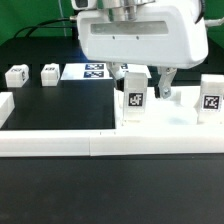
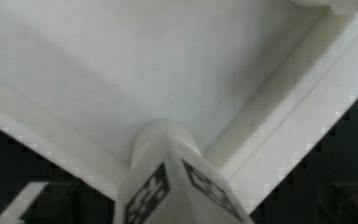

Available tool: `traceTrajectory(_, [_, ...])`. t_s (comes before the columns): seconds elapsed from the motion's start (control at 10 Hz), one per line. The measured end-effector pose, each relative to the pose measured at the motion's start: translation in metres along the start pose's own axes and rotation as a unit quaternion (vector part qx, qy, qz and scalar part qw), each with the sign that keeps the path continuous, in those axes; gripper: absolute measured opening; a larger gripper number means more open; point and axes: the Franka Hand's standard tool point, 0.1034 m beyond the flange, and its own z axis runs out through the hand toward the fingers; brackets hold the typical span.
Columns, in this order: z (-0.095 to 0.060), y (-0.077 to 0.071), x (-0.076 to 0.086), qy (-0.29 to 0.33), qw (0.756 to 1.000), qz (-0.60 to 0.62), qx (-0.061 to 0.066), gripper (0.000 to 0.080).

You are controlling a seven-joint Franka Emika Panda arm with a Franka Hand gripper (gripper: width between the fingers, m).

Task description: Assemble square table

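While the claw (image 1: 147, 86) gapes, a leg (image 1: 134, 100) stands upright.

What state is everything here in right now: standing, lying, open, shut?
Tool: open, straddling a leg without gripping it.
Leg under the tool: upright on the slab.
Leg at the exterior view's right: upright on the slab.
Square slab: lying flat.
Loose legs: resting on the black table, untouched.

No words or numbers can be read. Only black-and-white tags (image 1: 211, 100) show, on the legs (image 1: 134, 82) and the marker board (image 1: 72, 72).
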Motion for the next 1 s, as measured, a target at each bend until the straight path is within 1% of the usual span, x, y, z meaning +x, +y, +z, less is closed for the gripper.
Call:
traceTrajectory(0.1, [-0.0002, 0.0016, 0.0012, 0.0, 0.998, -0.059, -0.004, 0.0647])
traceTrajectory(0.2, [-0.0005, 0.0058, 0.0052, 0.002, 0.985, -0.169, -0.015, 0.0648])
traceTrajectory(0.3, [0.0033, 0.0102, 0.0069, 0.0, 0.962, -0.274, -0.023, 0.0648])
traceTrajectory(0.4, [0.005, 0.0115, 0.0077, -0.002, 0.953, -0.304, -0.022, 0.0648])
traceTrajectory(0.5, [0.005, 0.0108, 0.0071, -0.001, 0.962, -0.272, -0.022, 0.0648])
traceTrajectory(0.6, [0.0051, 0.0112, 0.0073, -0.001, 0.962, -0.273, -0.022, 0.0532])
traceTrajectory(0.7, [0.0053, 0.011, 0.0071, -0.001, 0.969, -0.245, -0.021, 0.0532])
traceTrajectory(0.8, [0.0054, 0.0109, 0.0069, 0.0, 0.977, -0.211, -0.022, 0.0349])
traceTrajectory(0.9, [0.0054, 0.0109, 0.0069, 0.0, 0.981, -0.191, -0.021, 0.0285])
traceTrajectory(1.0, [0.0054, 0.0107, 0.0068, 0.001, 0.989, -0.148, -0.021, 0.0285])
